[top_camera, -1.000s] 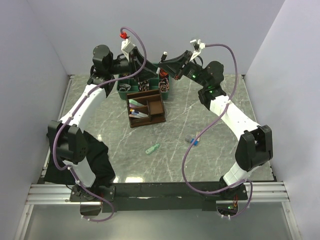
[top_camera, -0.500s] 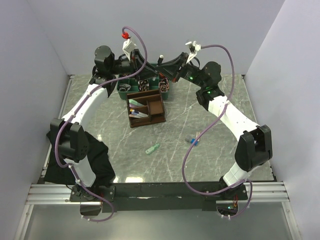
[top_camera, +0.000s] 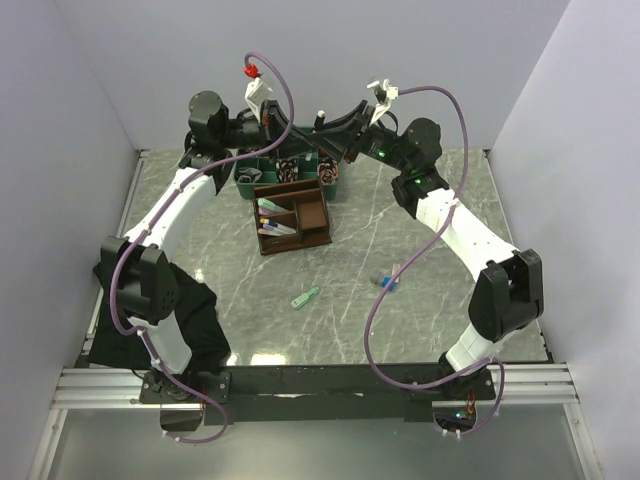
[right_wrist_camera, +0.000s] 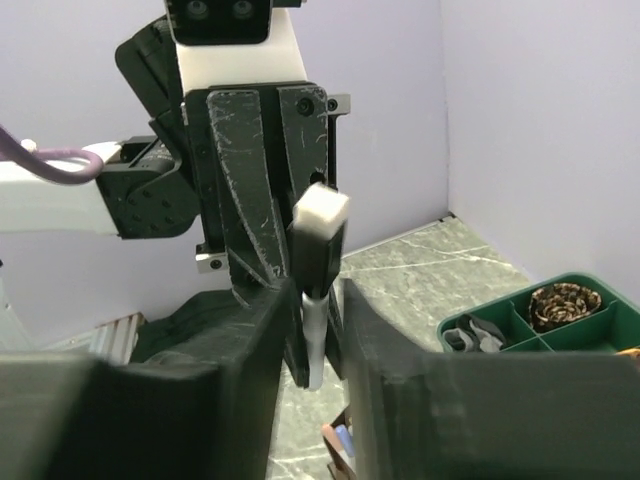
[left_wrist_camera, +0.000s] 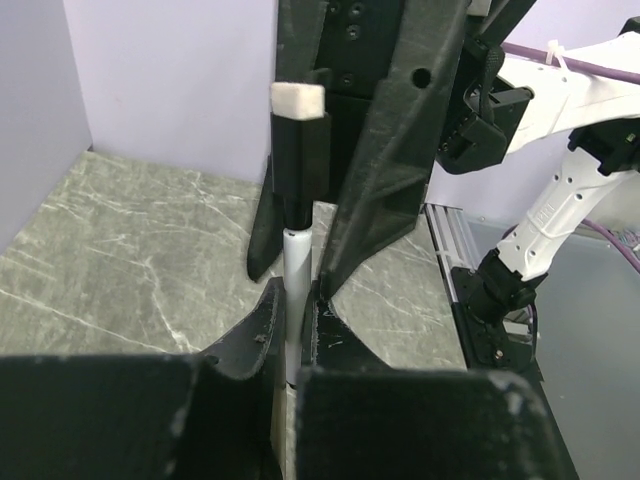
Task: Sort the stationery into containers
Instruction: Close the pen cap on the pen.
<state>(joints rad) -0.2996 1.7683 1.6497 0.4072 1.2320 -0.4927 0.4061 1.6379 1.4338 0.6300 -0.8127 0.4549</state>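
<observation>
Left gripper [left_wrist_camera: 295,300] jaws just clamped on white-barrelled, black-capped pen [left_wrist_camera: 298,160]. Right gripper [right_wrist_camera: 317,295] jaws easing apart, slight gap showing. Reads as mid-air handover, pen upright above green compartment tray [top_camera: 330,180], behind dark brown compartmented organiser [top_camera: 290,187] — not yet binned. Grey-green marbled tabletop [top_camera: 400,230], pale lilac walls [top_camera: 330,50].

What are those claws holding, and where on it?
A black-capped white pen: left claw pinches the white barrel; whether the right claw grips the cap is unclear.
</observation>
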